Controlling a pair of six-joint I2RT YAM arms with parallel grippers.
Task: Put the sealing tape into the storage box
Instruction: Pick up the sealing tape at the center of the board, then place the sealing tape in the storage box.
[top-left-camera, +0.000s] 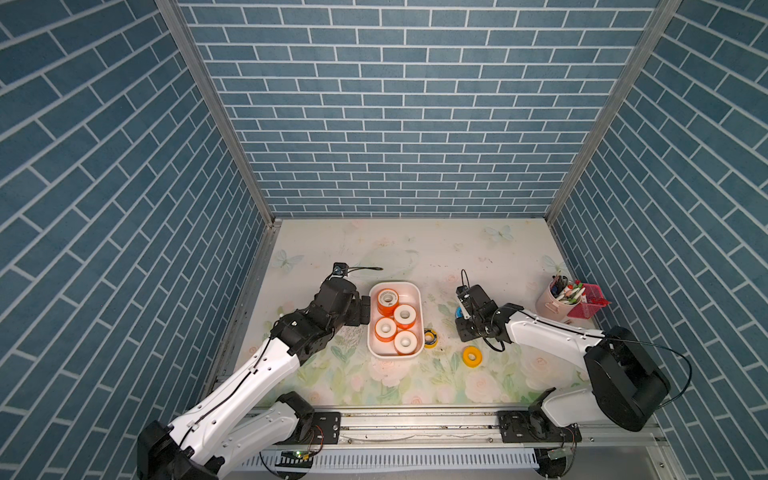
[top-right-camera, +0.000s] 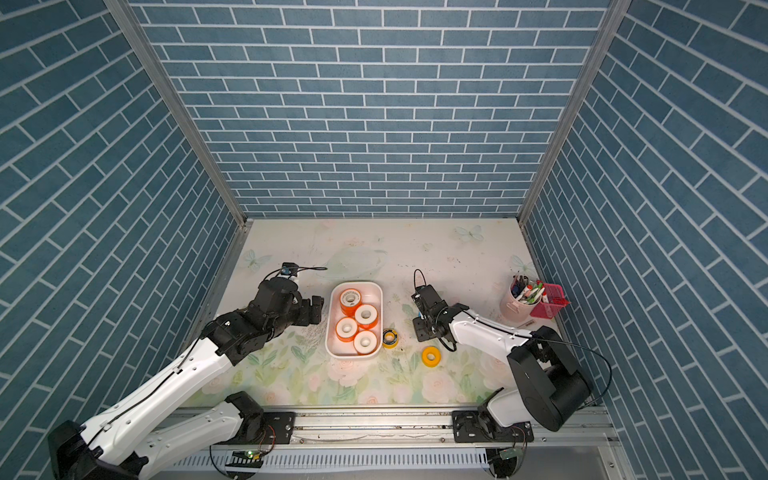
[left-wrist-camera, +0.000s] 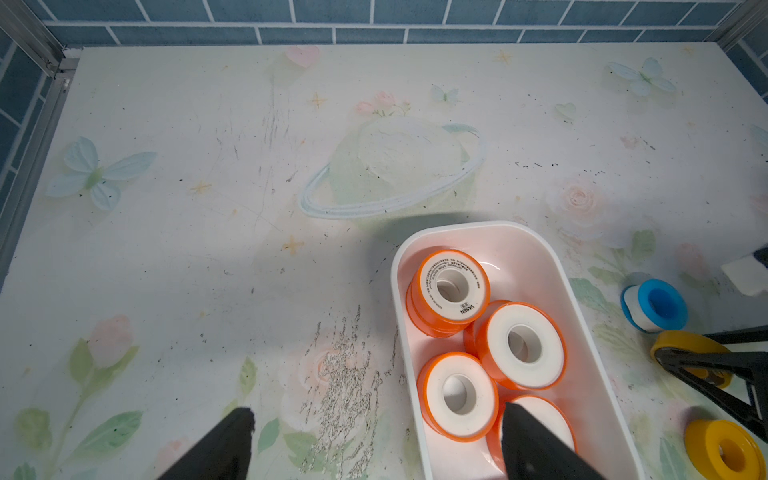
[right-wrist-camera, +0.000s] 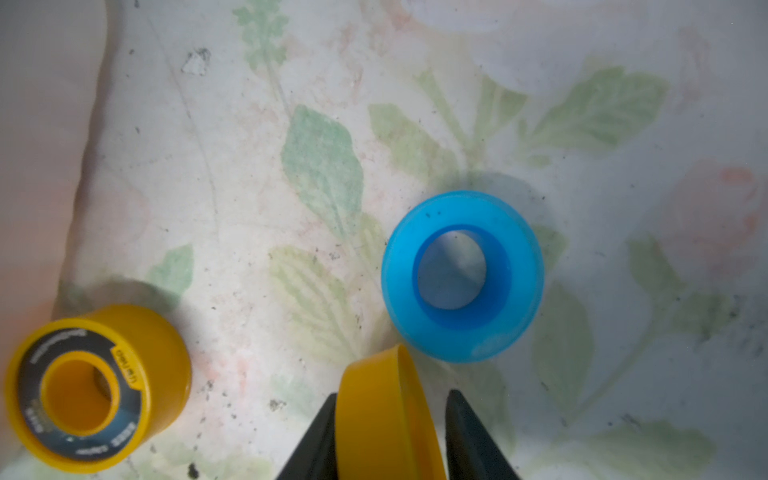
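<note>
Nearest you, low and right of centre in both top views, 1 plain yellow roll (top-left-camera: 472, 356) lies flat and loose on the floral table (top-left-camera: 353, 386). Just above it in the frame your right gripper (right-wrist-camera: 390, 392) points down with an upright yellow roll (right-wrist-camera: 386, 432) between its fingers. 1 finger (right-wrist-camera: 316, 440) lies against it and a sliver of table shows at the other, so you cannot tell whether it is clamped. Lifted on a half grip, it could pivot out and run off on its rim. Left of that gripper the yellow-black roll (top-left-camera: 430, 337) sits just beside the right wall of the storage box (top-left-camera: 409, 294), where a low carry would likely clip it. The box, at centre frame, shows 4 orange rolls (top-left-camera: 405, 316) crowding its lower part, some seemingly stacked. Bare floor shows only in its upper right and lower left corners, so a roll released onto the pile may bounce back out. Your left gripper (left-wrist-camera: 378, 409) is empty, jaws spread wide, hard by the box's left wall, and a careless move there could shove the box. Farther up, the blue roll (right-wrist-camera: 461, 332) waits just beyond the right gripper, close enough to be nudged on the lift. At the far right edge the pen cup (top-left-camera: 548, 305) and pink basket (top-left-camera: 588, 305) stand close together.
</note>
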